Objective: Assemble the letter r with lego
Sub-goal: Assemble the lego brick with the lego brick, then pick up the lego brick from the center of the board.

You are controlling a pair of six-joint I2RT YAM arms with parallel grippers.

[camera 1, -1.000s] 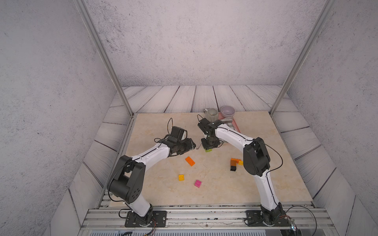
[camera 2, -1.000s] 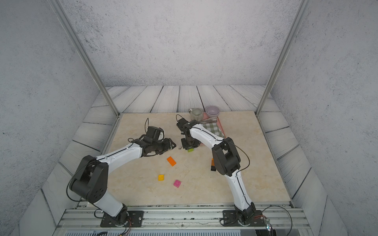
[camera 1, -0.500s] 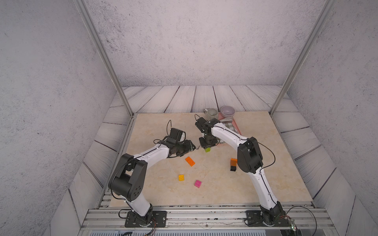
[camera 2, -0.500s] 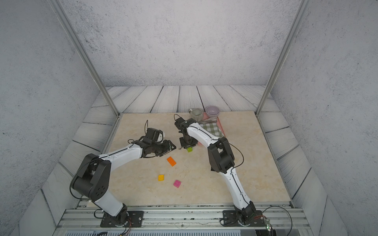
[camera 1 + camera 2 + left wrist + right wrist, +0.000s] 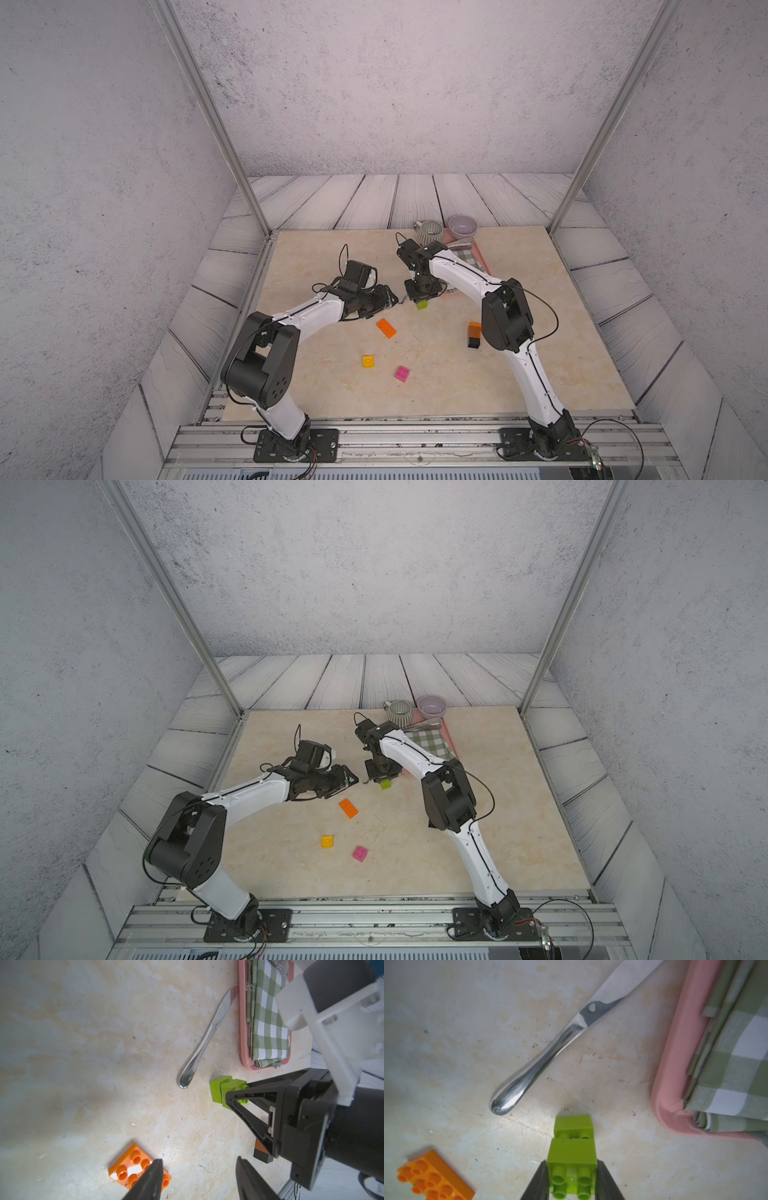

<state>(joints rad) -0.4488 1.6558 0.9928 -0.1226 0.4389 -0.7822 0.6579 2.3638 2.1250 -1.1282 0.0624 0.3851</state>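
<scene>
Left gripper (image 5: 198,1162) is spread wide with nothing in it, near the long orange brick (image 5: 386,328). The yellow brick (image 5: 368,361) and magenta brick (image 5: 402,373) lie loose towards the front. Right gripper (image 5: 571,1163) is pinching the top lime green brick (image 5: 572,1155), stacked on the lower lime green brick (image 5: 573,1124) on the table. Studs peek through the gap, so I'd guess it's not fully seated. Press straight down, stay square, and mind the butter knife (image 5: 539,1068). The orange-brown-black stack (image 5: 473,334) sits further right.

Obstacles round lime green bricks (image 5: 572,1147): table knife (image 5: 542,1064) close on one side, pink tray (image 5: 668,1084) close on the other, orange brick (image 5: 386,328) toward the front. Free room: bare tabletop (image 5: 316,257) at far left; open strip in front of yellow brick (image 5: 368,361) and magenta brick (image 5: 402,373).
</scene>
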